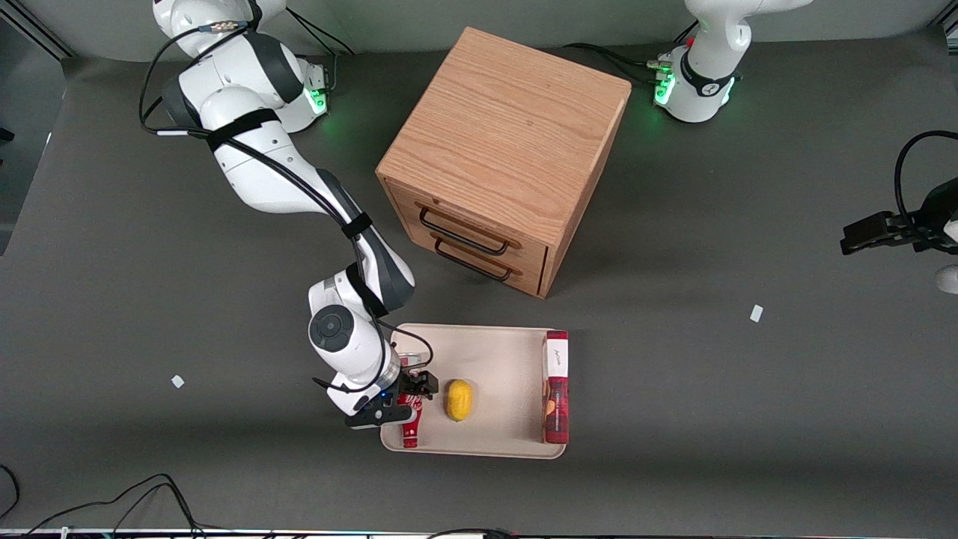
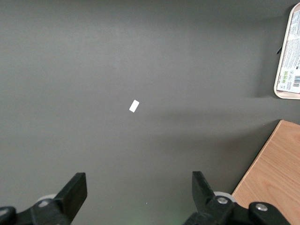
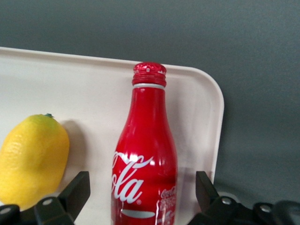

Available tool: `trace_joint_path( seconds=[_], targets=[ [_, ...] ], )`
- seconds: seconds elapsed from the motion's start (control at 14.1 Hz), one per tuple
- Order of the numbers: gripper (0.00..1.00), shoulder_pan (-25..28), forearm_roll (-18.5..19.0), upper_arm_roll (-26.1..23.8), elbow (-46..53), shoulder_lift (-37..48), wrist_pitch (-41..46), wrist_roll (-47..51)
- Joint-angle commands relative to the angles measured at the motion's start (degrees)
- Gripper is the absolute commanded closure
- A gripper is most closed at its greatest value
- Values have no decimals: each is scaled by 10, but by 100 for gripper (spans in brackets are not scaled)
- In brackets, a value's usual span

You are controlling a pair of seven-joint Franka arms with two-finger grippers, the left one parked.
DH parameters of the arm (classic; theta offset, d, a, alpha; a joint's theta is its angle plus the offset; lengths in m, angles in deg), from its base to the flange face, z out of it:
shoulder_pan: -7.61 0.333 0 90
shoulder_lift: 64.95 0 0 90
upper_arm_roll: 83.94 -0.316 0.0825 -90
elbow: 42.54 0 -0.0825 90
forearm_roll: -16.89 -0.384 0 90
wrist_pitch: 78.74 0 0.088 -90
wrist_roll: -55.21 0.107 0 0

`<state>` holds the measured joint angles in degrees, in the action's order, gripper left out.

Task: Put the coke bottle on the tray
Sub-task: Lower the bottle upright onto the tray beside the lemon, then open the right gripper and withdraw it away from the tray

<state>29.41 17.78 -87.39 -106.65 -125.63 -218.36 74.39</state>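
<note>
Coke bottle (image 3: pixel 145 154) lying on the tray (image 1: pixel 494 352), beside a lemon (image 1: pixel 459 400).
The gripper (image 1: pixel 404 397) hovered just above the bottle, its fingers (image 3: pixel 75 192) spread wide on either side, not touching it.

We read white Coca-Cola script, partly cut off as "Cola", on the small red contour bottle (image 3: pixel 145 164), between the open gripper (image 3: pixel 140 199) fingers. Small print beneath stays illegible, as does the flat red-and-white box (image 1: pixel 555 387) label.
</note>
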Motion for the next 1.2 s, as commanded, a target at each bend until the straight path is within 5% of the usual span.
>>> trace_joint_path(
  seconds=[0.0, 0.64, 0.85, 1.13],
  targets=[
    [0, -5, 0, -1, -24, 48, 21, 6],
    [0, -52, -7, 55, -366, 396, 58, -41],
    [0, -55, -37, 92, -493, 531, 73, -71],
    [0, -51, -41, 136, -543, 657, 216, -100]
  ],
)
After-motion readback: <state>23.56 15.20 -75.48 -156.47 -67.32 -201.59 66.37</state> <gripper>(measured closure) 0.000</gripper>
